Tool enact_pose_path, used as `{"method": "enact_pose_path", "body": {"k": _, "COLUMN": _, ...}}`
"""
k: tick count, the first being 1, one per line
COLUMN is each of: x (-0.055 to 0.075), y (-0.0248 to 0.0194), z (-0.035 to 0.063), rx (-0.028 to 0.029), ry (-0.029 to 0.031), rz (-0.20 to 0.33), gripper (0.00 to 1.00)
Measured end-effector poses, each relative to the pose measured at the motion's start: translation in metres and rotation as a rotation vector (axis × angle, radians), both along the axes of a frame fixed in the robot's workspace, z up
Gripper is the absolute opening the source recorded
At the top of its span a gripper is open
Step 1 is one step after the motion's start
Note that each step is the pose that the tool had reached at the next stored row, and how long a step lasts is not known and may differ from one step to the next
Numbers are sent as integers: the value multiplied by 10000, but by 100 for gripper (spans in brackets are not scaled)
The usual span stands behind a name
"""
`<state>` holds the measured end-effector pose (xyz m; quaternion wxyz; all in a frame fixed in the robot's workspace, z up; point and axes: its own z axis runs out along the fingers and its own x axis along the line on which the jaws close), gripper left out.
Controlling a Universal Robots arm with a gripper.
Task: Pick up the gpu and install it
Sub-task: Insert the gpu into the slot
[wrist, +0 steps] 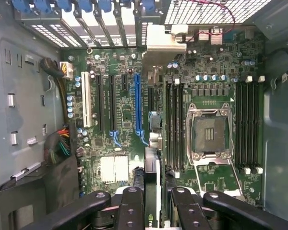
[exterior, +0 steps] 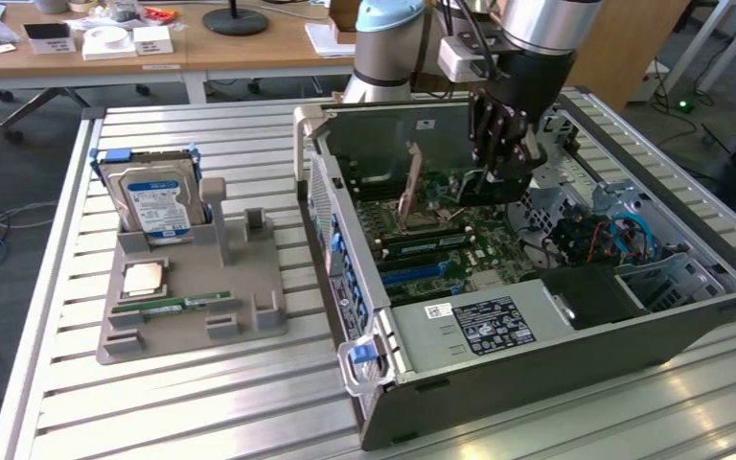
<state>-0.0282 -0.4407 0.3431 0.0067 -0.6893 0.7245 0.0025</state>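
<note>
Jaws clenched on gpu (wrist: 152, 163); gripper (wrist: 153, 203) low inside PC case (exterior: 573, 355). Card's long axis parallel to blue PCIe slot (wrist: 137, 103), just beside it.

Gripping gpu (wrist: 152, 167) edge-on between fingers (wrist: 131, 211), inside case (exterior: 598, 369), above motherboard (wrist: 125, 112). Beyond fingers: expansion slots (wrist: 137, 103) just beside card on one side, CPU socket (wrist: 209, 134) on other. Well apart from fingers, exterior view's left of case: hard drive (exterior: 157, 196) upright on tray (exterior: 189, 326).

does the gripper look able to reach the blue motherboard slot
Probably yes: the gripper, gripping the gpu, is inside the open case above the motherboard, and the blue slot lies bare beside the gpu.
</note>
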Motion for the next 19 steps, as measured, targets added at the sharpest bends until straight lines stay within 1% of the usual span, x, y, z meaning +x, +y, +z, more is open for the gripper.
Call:
{"method": "enact_pose_path", "body": {"k": 6, "x": -1, "y": 0, "z": -19, "rx": 4, "ry": -2, "rz": -1, "gripper": 26}}
{"method": "enact_pose_path", "body": {"k": 19, "x": -1, "y": -1, "z": -196, "rx": -1, "ry": 0, "rz": -1, "gripper": 26}}
